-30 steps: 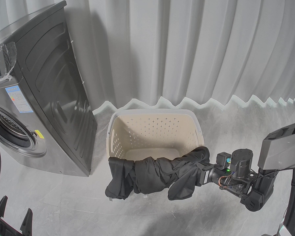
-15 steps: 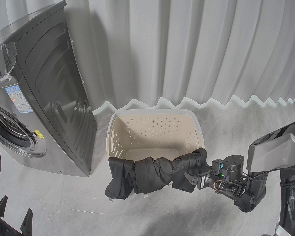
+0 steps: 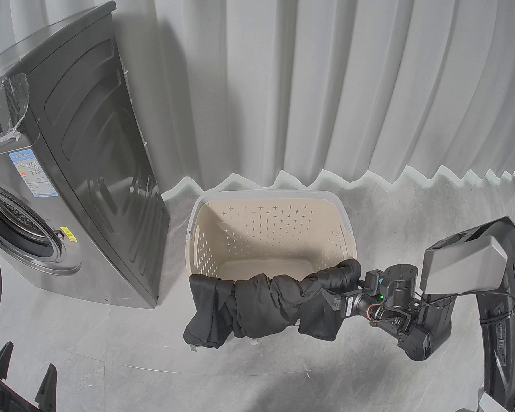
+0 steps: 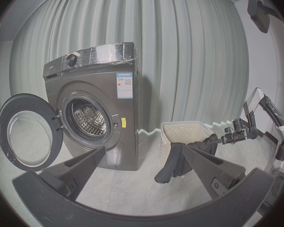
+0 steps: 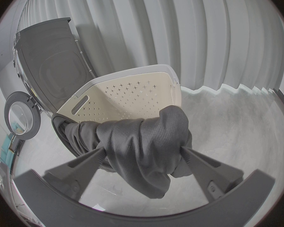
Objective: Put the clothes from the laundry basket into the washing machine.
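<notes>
**Right gripper astride the garment's end**

The right gripper (image 3: 334,300) has its fingers (image 5: 197,161) spread wide. The bunched right end of the dark garment (image 3: 257,307) fills the gap between them, and cloth touches both fingers, but they are not pressed together on it. From the gripper, the garment runs off to the left as a twisted roll draped over the basket's (image 3: 269,194) near rim. Its far end hangs down the outside of the basket toward the floor. The basket stands just beyond the gripper. The washer (image 3: 68,161) stands past the garment's other end, with its door (image 4: 25,131) swung open. The left gripper (image 3: 23,380), fingers also spread and holding nothing, sits low and well apart from the garment, nearer the washer.
</notes>
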